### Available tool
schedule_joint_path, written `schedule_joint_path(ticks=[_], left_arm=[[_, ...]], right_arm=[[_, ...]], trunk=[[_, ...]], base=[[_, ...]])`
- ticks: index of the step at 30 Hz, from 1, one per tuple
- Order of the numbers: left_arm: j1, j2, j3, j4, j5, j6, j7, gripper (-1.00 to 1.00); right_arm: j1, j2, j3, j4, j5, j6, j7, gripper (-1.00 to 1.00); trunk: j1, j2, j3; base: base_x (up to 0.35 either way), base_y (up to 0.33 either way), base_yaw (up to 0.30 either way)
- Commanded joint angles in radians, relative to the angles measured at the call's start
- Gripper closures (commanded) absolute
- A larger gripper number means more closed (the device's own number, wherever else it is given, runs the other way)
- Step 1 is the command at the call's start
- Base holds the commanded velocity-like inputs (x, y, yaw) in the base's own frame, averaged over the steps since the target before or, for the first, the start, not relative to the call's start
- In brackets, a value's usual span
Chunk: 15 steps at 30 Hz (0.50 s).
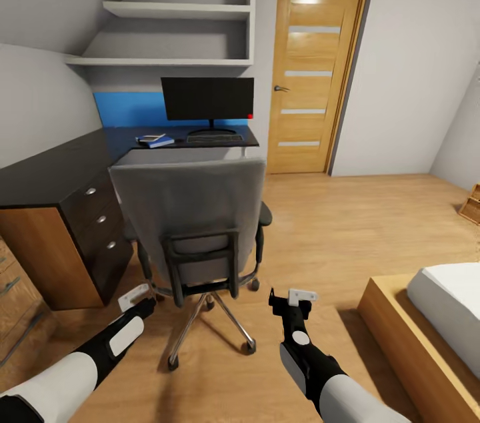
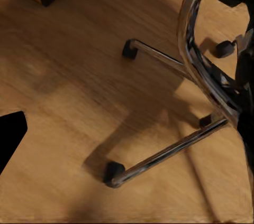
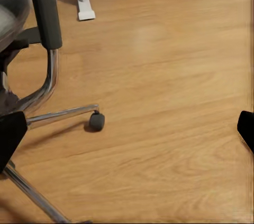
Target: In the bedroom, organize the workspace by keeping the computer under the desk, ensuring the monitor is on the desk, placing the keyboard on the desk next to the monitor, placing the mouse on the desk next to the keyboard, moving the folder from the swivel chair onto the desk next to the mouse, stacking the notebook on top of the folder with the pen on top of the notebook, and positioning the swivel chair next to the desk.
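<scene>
Right gripper (image 1: 291, 300): nearest to me, hovering low just behind the swivel chair (image 1: 193, 210) on its right side; the right wrist view shows dark finger tips at opposite edges with bare floor between, so I read it as spread wide and holding nothing.
Left gripper (image 1: 137, 300): low behind the chair on its left side, close to the chrome base; I see only 1 dark tip in the left wrist view, so I cannot tell how far apart the fingers stand. It touches nothing I can see.
Swivel chair: back turned to me, seat facing the desk (image 1: 60, 173), tucked close to it; I judge I hold both arms low to flank it for a push.
Monitor (image 1: 208, 98): upright on the desk beyond the chair.
Keyboard (image 1: 215, 138): on the desk at the monitor's foot.
Folder (image 1: 157, 141): I take the blue flat item left of the keyboard for it, something pale lying on top; details too small to tell.
</scene>
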<state>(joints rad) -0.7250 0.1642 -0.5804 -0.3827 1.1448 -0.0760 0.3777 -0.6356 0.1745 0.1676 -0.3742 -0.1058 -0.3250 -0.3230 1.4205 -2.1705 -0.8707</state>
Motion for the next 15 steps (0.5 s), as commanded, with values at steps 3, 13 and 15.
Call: schedule_joint_path(ticks=[3,13,15], left_arm=[[-0.001,-0.004,-0.020,-0.002,0.010,-0.005,0.006,-1.00],[-0.001,-0.026,-0.154,-0.005,0.010,-0.007,0.001,-1.00],[-0.001,-0.036,-0.222,-0.005,0.010,-0.008,-0.012,-1.00]], right_arm=[[-0.001,0.000,0.007,0.002,-0.011,-0.017,-0.005,-1.00],[-0.001,0.000,0.011,0.011,-0.010,-0.052,-0.006,-1.00],[-0.001,0.000,0.016,0.027,-0.009,-0.065,-0.005,-1.00]], trunk=[[-0.001,0.000,-0.001],[-0.001,0.000,-0.001],[-0.001,0.000,-0.001]], base=[[-0.287,-0.199,0.000],[-0.271,-0.185,0.085],[-0.112,-0.092,0.245]])
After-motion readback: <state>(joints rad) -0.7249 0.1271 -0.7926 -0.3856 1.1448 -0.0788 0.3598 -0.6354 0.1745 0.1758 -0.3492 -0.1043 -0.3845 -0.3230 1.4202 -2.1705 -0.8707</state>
